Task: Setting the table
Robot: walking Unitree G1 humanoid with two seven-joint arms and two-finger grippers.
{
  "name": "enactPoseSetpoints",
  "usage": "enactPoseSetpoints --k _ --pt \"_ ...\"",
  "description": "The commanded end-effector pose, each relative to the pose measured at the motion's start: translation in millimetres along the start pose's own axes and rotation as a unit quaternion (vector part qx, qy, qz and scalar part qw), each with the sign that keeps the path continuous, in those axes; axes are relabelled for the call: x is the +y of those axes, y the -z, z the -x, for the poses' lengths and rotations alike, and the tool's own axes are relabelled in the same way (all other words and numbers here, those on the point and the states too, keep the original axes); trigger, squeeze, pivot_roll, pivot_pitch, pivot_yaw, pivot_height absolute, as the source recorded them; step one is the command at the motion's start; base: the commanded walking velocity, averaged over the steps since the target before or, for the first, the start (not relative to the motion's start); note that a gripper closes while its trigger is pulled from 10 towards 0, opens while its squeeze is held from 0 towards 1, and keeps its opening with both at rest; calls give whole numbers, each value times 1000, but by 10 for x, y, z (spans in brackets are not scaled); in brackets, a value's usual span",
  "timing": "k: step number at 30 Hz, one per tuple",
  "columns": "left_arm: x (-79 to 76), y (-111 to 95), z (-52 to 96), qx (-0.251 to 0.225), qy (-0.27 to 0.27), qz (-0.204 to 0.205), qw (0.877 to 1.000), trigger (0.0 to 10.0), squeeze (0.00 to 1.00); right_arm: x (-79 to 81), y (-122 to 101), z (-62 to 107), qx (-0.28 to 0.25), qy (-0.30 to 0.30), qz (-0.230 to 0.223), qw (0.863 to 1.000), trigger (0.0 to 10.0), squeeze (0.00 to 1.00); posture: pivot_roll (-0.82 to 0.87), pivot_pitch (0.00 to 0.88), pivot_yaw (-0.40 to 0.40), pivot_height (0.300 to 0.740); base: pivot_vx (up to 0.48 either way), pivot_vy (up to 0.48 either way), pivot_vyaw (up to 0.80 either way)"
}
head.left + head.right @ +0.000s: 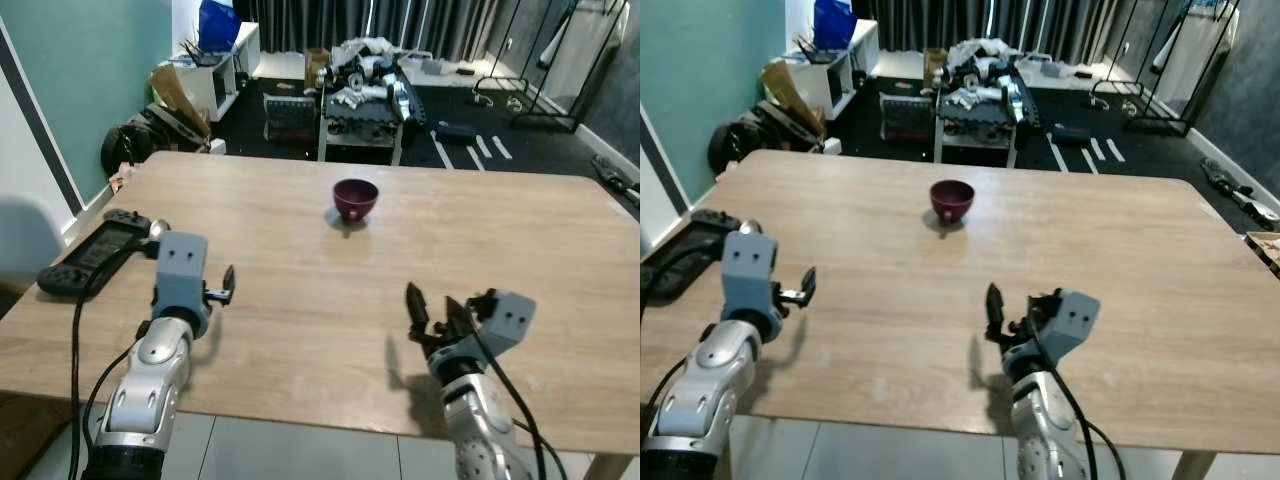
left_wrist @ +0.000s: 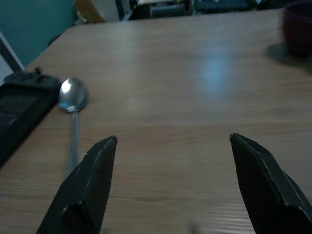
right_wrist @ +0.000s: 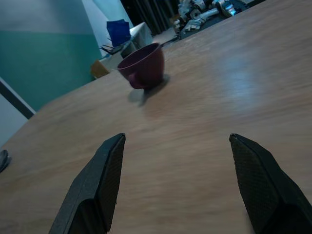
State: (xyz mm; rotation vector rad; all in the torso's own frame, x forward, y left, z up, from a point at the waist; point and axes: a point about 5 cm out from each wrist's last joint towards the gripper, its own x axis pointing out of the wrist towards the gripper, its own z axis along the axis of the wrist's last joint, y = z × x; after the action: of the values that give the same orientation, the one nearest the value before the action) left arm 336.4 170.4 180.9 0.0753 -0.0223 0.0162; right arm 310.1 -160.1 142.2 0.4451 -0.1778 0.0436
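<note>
Nearest the front edge of the light wooden tabletop (image 1: 300, 330), both claws hover with fingers spread wide and nothing held: the right claw (image 1: 432, 312) on the near side of the small dark-red round cup (image 1: 355, 198), the left claw (image 1: 222, 286) nearer and off to the cup's left. Just beyond that left claw lies a shiny metal spoon (image 2: 72, 105) beside a flat black controller (image 1: 97, 252). Farther back, the cup stands upright mid-table.

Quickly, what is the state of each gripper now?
Left gripper: open, holding nothing, above the wooden table.
Right gripper: open, holding nothing.
</note>
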Motion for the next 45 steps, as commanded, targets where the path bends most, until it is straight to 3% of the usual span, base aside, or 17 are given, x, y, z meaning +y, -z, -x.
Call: enactPoseSetpoints --k 1,25,45 --pt "-31 18 12 3 9 -1 1000 10000 0 -54 10 24 3 10 2 1000 10000 0 78 60 44 740 0 0 0" --pt "-25 8 14 -6 9 14 1000 10000 0 -70 24 41 7 11 4 1000 10000 0 75 61 44 740 0 0 0" --pt "6 18 12 -7 4 8 1000 10000 0 -70 21 40 6 12 4 1000 10000 0 74 65 45 740 436 0 0"
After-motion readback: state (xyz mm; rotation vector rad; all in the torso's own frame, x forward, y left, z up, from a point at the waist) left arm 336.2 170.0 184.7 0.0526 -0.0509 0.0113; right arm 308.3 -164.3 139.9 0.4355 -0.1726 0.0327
